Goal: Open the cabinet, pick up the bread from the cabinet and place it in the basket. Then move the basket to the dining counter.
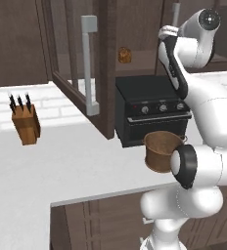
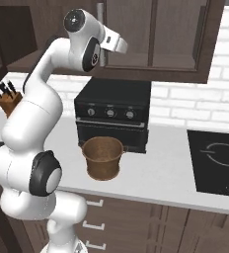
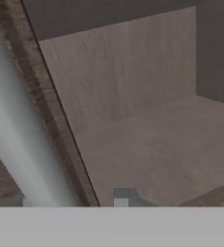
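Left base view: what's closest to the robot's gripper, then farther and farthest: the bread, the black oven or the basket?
1. bread, up on the cabinet shelf.
2. oven, below, on the counter.
3. basket, lowest, in front of the oven.

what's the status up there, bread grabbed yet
Fingers' state can't be told. Cabinet door open, bread on shelf, not grabbed. Basket empty before oven.
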Tool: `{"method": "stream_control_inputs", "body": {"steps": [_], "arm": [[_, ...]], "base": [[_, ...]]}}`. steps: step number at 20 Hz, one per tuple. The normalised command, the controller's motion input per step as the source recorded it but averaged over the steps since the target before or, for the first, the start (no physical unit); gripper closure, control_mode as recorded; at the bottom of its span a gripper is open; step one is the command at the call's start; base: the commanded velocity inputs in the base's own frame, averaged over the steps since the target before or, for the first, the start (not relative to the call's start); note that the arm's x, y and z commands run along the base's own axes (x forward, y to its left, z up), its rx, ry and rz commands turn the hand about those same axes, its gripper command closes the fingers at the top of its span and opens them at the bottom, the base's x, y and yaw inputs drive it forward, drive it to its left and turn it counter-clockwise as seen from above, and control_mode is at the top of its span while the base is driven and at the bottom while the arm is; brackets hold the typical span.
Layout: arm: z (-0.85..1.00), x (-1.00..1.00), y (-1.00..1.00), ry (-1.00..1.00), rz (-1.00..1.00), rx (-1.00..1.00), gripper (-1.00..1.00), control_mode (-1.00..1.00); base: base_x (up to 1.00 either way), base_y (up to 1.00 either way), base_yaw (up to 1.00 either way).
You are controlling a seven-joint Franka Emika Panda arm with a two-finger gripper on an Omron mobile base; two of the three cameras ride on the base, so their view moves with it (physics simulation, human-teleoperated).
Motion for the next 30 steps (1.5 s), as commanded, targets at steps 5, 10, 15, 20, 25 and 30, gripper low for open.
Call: {"method": "stream_control_inputs", "body": {"steps": [5, 10, 15, 20, 25, 30], "arm": [[0.0, -0.36, -1.0, 0.0, -0.14, 0.2, 1.0, -1.0], [0.0, -0.51, -1.0, -0.01, -0.06, 0.23, 1.0, -1.0], [0.01, -0.75, -1.0, -0.13, 0.09, 0.21, 1.0, -1.0], [0.08, -0.81, -1.0, -0.19, 0.16, 0.12, 1.0, -1.0], [0.13, -0.87, -1.0, -0.18, 0.11, 0.07, 1.0, -1.0], [0.07, -0.92, -1.0, -0.16, 0.09, 0.07, 1.0, -1.0]], "base": [[0.0, 0.0, 0.0], [0.0, 0.0, 0.0], [0.0, 0.0, 0.0], [0.0, 0.0, 0.0], [0.0, 0.0, 0.0], [0.0, 0.0, 0.0]]}}
